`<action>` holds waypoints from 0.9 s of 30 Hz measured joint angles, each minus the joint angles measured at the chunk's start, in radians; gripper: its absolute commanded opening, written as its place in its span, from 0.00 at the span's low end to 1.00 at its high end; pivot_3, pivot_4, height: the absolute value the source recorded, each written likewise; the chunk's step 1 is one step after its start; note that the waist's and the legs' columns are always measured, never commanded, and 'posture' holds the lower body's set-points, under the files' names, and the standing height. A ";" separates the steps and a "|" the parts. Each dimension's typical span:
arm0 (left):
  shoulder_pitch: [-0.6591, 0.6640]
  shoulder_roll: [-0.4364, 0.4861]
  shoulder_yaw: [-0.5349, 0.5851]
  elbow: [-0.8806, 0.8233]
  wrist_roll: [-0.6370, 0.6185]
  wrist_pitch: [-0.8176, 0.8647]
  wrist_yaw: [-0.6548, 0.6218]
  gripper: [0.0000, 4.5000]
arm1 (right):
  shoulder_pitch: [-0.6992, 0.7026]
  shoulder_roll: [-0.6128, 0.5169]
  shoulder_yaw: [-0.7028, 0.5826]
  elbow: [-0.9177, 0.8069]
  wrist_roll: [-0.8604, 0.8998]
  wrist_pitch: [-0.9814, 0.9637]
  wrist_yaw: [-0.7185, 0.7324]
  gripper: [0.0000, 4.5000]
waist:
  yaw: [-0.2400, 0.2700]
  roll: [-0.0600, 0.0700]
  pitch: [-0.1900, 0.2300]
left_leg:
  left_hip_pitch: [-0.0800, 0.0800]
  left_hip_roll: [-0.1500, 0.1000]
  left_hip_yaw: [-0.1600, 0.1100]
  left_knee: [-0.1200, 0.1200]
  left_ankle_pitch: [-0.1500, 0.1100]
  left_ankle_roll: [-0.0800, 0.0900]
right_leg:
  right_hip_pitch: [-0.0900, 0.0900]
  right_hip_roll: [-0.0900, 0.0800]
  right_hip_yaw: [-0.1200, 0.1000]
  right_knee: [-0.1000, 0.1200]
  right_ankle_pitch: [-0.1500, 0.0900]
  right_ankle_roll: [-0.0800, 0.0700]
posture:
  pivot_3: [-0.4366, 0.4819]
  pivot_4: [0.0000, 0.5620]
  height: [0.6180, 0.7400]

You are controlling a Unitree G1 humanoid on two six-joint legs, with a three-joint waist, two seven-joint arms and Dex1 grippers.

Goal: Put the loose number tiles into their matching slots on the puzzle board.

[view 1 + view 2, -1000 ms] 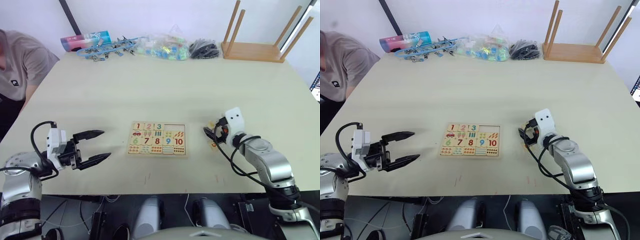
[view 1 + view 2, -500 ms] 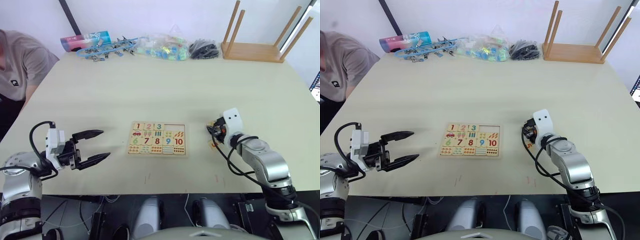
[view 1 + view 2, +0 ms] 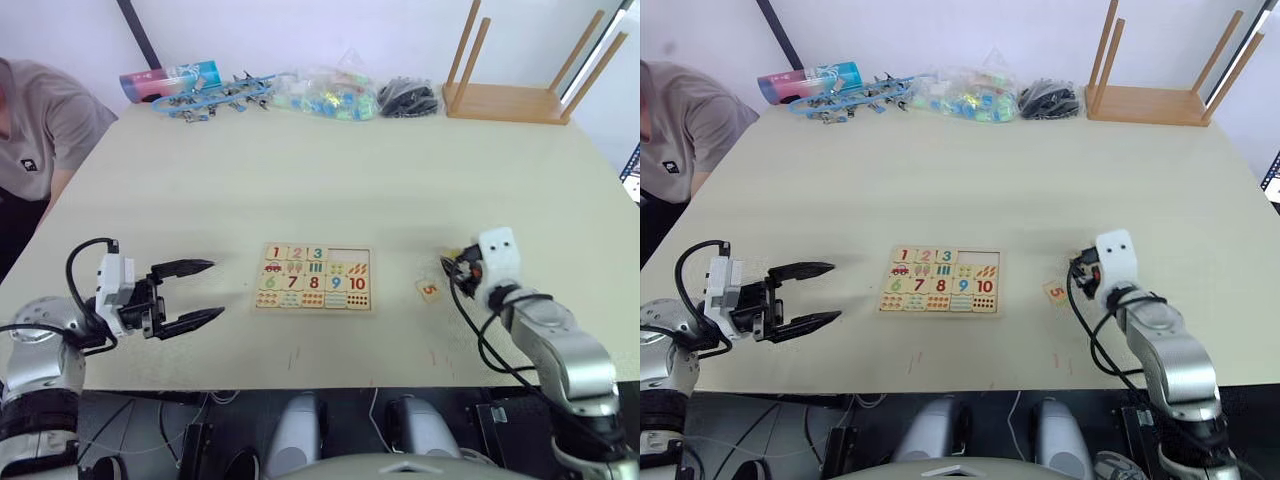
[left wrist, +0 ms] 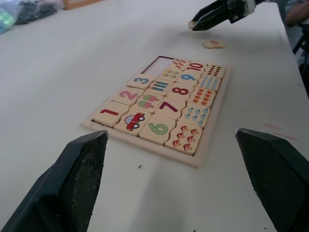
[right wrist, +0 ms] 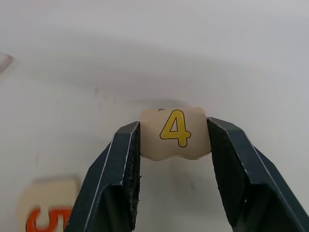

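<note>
Lifted clear rightward since earlier: tile 4 (image 5: 175, 133), light, stiff, smooth-edged wood, pinched at opposite edges by right gripper (image 5: 174, 145); left gripper (image 3: 186, 296) spread, empty.

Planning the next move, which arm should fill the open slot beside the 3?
Right. Its tool already grips the 4 tile just right of the puzzle board; the left tool hangs open and holds nothing.

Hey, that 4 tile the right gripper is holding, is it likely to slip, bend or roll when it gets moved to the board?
The 4 tile looks like stiff wood, so it probably won't bend. The right gripper pinches only its two side edges, so it may pivot or slip if bumped. Flat and squarish like the 5 tile lying on the table, it likely won't roll.
</note>
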 measured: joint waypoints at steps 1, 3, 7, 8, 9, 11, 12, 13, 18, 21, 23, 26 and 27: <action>-0.003 0.009 -0.018 0.000 -0.013 0.000 0.000 1.00 | 0.009 0.000 -0.008 -0.014 0.002 0.009 -0.003 0.34 | -0.003 0.000 0.000 | 0.000 0.000 0.000 0.000 0.000 0.000 | 0.000 0.000 0.000 0.000 0.000 0.000 | 0.48 0.27 0.98; -0.011 0.025 -0.056 0.000 -0.041 0.000 0.000 1.00 | 0.034 0.001 -0.027 -0.047 0.006 0.020 -0.009 0.34 | -0.006 0.000 0.000 | 0.000 0.000 0.000 0.000 0.000 0.000 | -0.001 0.000 0.000 0.000 0.000 0.000 | 0.48 0.27 0.98; -0.025 0.100 -0.170 -0.008 -0.117 -0.013 -0.001 1.00 | 0.166 0.025 -0.069 -0.161 0.022 0.050 -0.024 0.34 | -0.007 -0.001 0.000 | -0.001 0.000 0.000 -0.004 0.000 0.000 | -0.001 0.000 0.000 -0.001 0.000 0.000 | 0.48 0.27 0.98; -0.026 0.117 -0.198 -0.013 -0.139 -0.020 -0.001 1.00 | 0.207 0.036 -0.074 -0.183 0.026 0.059 -0.030 0.34 | -0.010 -0.001 0.000 | -0.001 0.000 0.000 -0.005 0.000 0.000 | -0.001 0.000 0.000 -0.002 0.000 0.000 | 0.48 0.27 0.98; -0.029 0.127 -0.223 -0.018 -0.156 -0.027 -0.001 1.00 | 0.231 0.046 -0.075 -0.199 0.029 0.060 -0.033 0.34 | -0.012 -0.001 0.000 | -0.001 0.000 0.000 -0.005 0.000 0.000 | -0.001 0.000 0.000 -0.002 0.000 0.000 | 0.48 0.27 0.98; -0.032 0.147 -0.263 -0.032 -0.188 -0.046 -0.001 1.00 | 0.268 0.060 -0.076 -0.230 0.034 0.060 -0.037 0.34 | -0.018 -0.001 0.000 | 0.000 0.000 0.001 -0.005 0.000 0.000 | -0.001 0.000 0.001 -0.002 0.000 0.000 | 0.48 0.27 0.98; -0.034 0.158 -0.278 -0.038 -0.199 -0.056 -0.001 1.00 | 0.286 0.062 -0.075 -0.244 0.034 0.058 -0.038 0.34 | -0.019 -0.001 0.000 | 0.000 0.000 0.002 -0.005 0.000 0.000 | -0.001 0.000 0.001 -0.002 0.000 0.000 | 0.48 0.27 0.98; -0.033 0.173 -0.292 -0.041 -0.214 -0.064 -0.001 1.00 | 0.304 0.064 -0.074 -0.254 0.035 0.057 -0.041 0.34 | -0.019 -0.001 0.000 | 0.001 0.000 0.002 -0.005 0.000 0.000 | -0.001 0.000 0.001 -0.002 0.000 0.000 | 0.48 0.27 0.98; -0.015 0.227 -0.319 -0.037 -0.271 -0.107 -0.001 1.00 | 0.353 0.087 -0.067 -0.268 0.035 0.044 -0.052 0.34 | -0.018 0.000 0.000 | 0.001 0.000 0.002 -0.005 0.000 0.000 | -0.003 0.000 0.002 -0.002 -0.001 0.000 | 0.48 0.27 0.98; 0.011 0.255 -0.333 -0.028 -0.296 -0.132 -0.002 1.00 | 0.371 0.100 -0.065 -0.271 0.035 0.027 -0.055 0.34 | -0.017 0.000 0.000 | 0.001 0.000 0.003 -0.005 0.000 0.000 | -0.003 0.000 0.002 -0.003 -0.001 0.000 | 0.48 0.27 0.98; 0.043 0.282 -0.333 -0.027 -0.314 -0.156 -0.002 1.00 | 0.380 0.106 -0.054 -0.273 0.035 0.018 -0.057 0.34 | -0.017 -0.001 0.001 | 0.001 0.000 0.003 -0.006 0.000 0.000 | -0.003 0.000 0.002 -0.004 -0.001 0.000 | 0.48 0.27 0.98; 0.070 0.303 -0.334 -0.023 -0.331 -0.176 -0.002 1.00 | 0.391 0.113 -0.042 -0.285 0.036 0.017 -0.061 0.34 | -0.017 -0.001 0.001 | 0.001 0.000 0.003 -0.007 0.000 0.000 | -0.003 0.000 0.002 -0.004 -0.001 0.000 | 0.48 0.27 0.98; 0.073 0.306 -0.334 -0.023 -0.336 -0.182 -0.002 1.00 | 0.391 0.114 -0.037 -0.285 0.037 0.017 -0.062 0.34 | -0.016 -0.001 0.001 | 0.001 0.000 0.003 -0.007 0.000 0.000 | -0.003 0.000 0.002 -0.004 -0.001 0.000 | 0.48 0.27 0.98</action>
